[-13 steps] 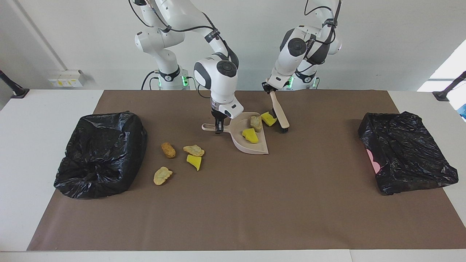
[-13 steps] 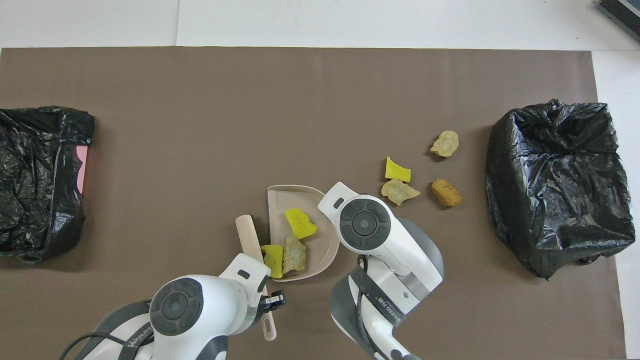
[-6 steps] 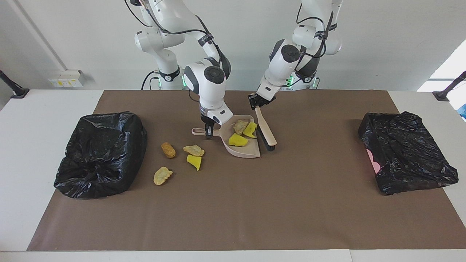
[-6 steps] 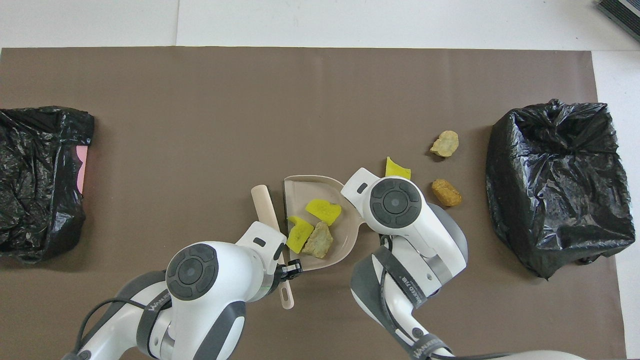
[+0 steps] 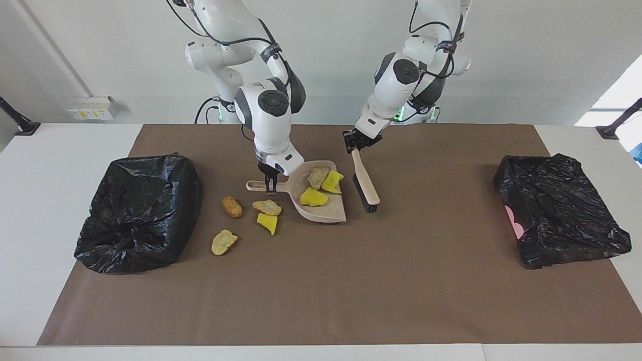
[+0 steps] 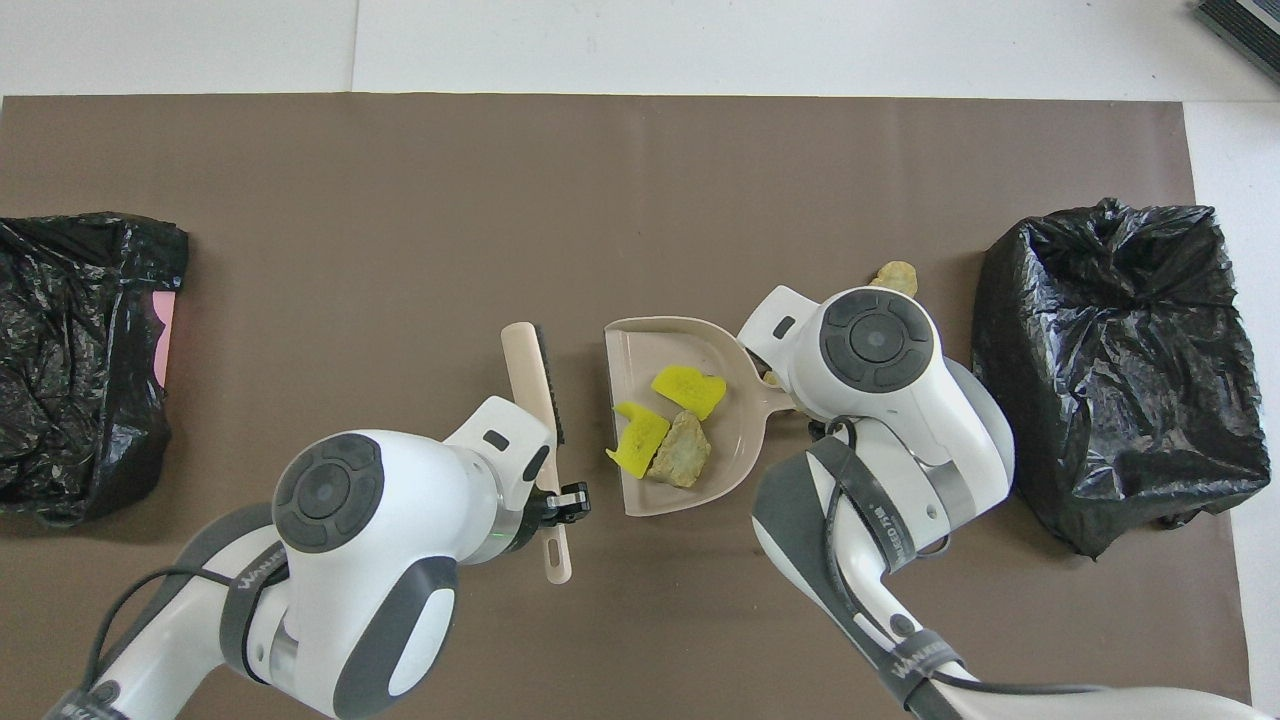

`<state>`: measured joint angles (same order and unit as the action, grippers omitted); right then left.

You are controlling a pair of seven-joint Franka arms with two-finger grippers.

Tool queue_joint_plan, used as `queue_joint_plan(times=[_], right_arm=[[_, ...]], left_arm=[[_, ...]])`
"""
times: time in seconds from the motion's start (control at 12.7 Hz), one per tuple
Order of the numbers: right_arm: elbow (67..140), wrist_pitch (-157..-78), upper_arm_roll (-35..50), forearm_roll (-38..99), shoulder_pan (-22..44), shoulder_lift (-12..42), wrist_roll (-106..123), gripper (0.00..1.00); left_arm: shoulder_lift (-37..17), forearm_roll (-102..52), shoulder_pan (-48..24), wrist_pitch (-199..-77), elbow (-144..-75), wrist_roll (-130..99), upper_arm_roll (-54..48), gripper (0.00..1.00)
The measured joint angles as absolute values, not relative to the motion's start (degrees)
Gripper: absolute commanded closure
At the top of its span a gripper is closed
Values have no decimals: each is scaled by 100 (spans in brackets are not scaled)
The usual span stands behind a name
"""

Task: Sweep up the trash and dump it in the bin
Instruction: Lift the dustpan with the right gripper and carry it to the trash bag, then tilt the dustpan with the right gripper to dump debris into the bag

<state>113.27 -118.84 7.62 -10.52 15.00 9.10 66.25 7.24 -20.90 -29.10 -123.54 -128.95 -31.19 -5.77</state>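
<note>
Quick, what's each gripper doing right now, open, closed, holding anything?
Left gripper: closed on the brush handle.
Right gripper: closed on the dustpan handle, three scraps in the pan.

dustpan (image 5: 321, 213): beige | trash (image 5: 314, 197): yellow, tan | bags (image 5: 138, 210): black | mat (image 5: 351, 281): brown

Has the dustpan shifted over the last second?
Yes. The dustpan, held by the right hand, has slid toward the four loose scraps and the right arm's end bin.
</note>
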Motion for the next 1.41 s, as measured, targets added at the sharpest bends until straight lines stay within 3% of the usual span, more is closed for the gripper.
queue_joint_plan(times=[0.31,0.63,0.79,1.02,1.41], right_arm=[[10747,-11214,753,-1036,953,862,7257,100],[10129,-10752,720,-1036,103,851,7975,100],[9885,-10682,697,-1044,-458,849,8403,100],[9735,-10683,677,-1081,-1302,852,9315,100],[9711,-10932,661,-1510,-2607,866,10832,100]], left_arm=[[897,-1315,-2430,-10846,-12071,-2910,-552,100],[1146,-1266,-2669,-10388,-12299,-3081,-684,100],[1243,-1266,-3236,-10527,-12610,-3657,-722,100],[977,-1264,-4140,-11739,-13229,-4864,-774,100],[820,-1265,-4622,-12754,-13836,-5055,-778,100]])
